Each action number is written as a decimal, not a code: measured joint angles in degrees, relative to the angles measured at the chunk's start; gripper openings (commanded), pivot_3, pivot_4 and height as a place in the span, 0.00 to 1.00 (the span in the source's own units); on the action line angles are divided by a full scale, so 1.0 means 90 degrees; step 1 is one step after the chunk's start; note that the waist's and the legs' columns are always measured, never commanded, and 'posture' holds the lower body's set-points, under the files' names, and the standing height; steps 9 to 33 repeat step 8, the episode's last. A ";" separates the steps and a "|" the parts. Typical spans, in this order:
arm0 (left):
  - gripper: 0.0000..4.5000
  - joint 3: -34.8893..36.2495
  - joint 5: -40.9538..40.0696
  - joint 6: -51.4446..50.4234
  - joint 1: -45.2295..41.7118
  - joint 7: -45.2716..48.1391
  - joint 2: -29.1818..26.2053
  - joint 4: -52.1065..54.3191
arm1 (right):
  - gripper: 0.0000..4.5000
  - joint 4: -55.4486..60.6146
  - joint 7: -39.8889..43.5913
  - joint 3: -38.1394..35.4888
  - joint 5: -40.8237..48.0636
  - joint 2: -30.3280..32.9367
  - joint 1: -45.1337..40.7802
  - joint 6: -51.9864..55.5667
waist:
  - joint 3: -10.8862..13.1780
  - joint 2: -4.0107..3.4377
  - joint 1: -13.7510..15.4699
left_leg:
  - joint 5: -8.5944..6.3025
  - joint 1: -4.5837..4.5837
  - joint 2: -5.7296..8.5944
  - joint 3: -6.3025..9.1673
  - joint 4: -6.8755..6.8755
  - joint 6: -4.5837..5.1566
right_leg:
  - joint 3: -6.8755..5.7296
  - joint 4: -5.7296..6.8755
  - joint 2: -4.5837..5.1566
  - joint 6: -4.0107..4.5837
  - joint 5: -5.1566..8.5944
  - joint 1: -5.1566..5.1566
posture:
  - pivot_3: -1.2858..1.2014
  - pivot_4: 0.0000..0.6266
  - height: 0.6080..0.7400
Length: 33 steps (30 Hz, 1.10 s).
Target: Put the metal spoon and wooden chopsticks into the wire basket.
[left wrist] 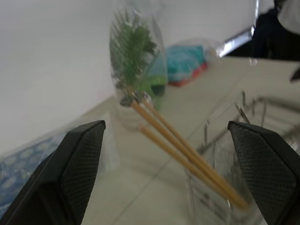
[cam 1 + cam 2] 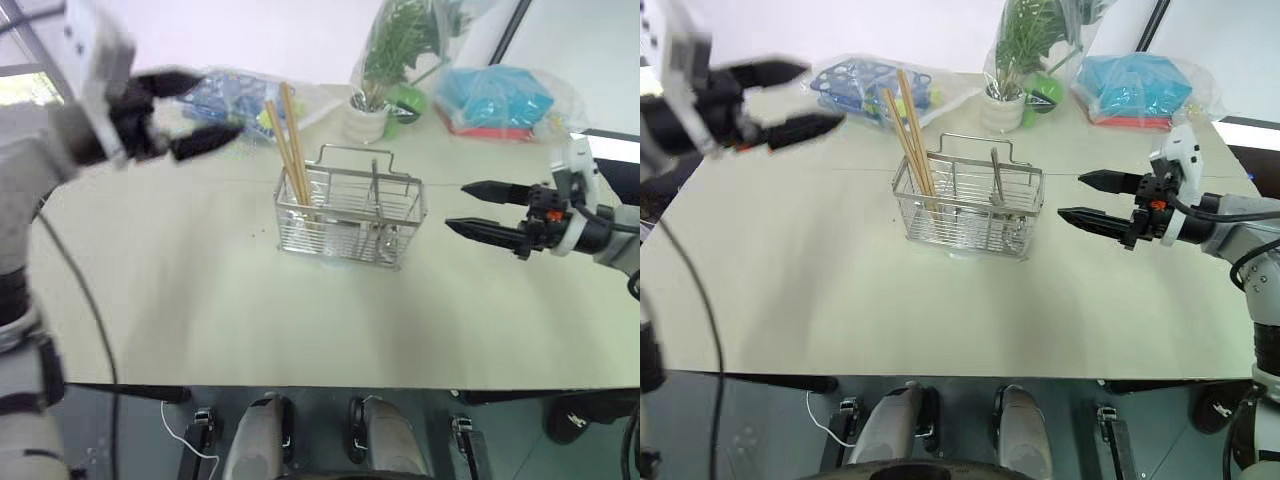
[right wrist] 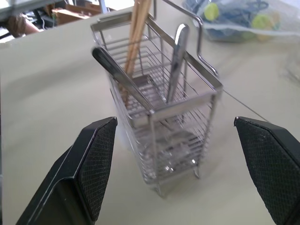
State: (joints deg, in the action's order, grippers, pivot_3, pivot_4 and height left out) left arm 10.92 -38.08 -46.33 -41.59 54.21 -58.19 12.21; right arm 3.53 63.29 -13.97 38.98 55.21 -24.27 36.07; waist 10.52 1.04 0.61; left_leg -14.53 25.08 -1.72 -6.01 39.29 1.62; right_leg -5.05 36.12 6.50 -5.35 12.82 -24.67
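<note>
Standing in the wire basket, the wooden chopsticks lean at its left end, the metal spoon upright toward its right end. Left gripper and right gripper gape wide, empty. Retreat should avoid brushing the sticks.

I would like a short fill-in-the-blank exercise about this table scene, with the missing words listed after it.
1. The chopsticks stand tilted inside the ____.
2. The spoon is in the basket with its ____ pointing up.
3. The left gripper and right gripper both have ____ fingers and hold nothing.
4. The potted plant behind the basket is wrapped in clear ____.

Missing words: basket; handle; open; plastic
</note>
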 measured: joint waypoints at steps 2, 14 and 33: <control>0.98 0.0022 0.0059 0.0094 0.0698 0.0550 -0.0505 0.0025 | 0.92 -0.0270 0.0155 0.0100 -0.0154 0.0000 -0.0102 -0.0171 | 0.0004 -0.0006 0.0006 | -0.0001 0.0001 -0.0003 0.0002 -0.0001 0.0000 | 0.0000 -0.0001 -0.0001 0.0020 0.0011 -0.0004 | 0.52 0.24 0.81; 0.98 0.0328 0.0516 0.0820 0.2060 0.1026 -0.0896 0.0217 | 0.92 -0.0734 0.0429 0.0389 -0.0462 -0.0033 -0.0430 -0.0439 | 0.0008 -0.0013 0.0006 | 0.0000 0.0027 -0.0004 0.0003 -0.0003 -0.0002 | 0.0002 0.0000 0.0003 0.0022 0.0012 -0.0033 | 0.52 0.24 0.81; 0.98 0.0328 0.0516 0.0820 0.2060 0.1026 -0.0896 0.0217 | 0.92 -0.0734 0.0429 0.0389 -0.0462 -0.0033 -0.0430 -0.0439 | 0.0008 -0.0013 0.0006 | 0.0000 0.0027 -0.0004 0.0003 -0.0003 -0.0002 | 0.0002 0.0000 0.0003 0.0022 0.0012 -0.0033 | 0.52 0.24 0.81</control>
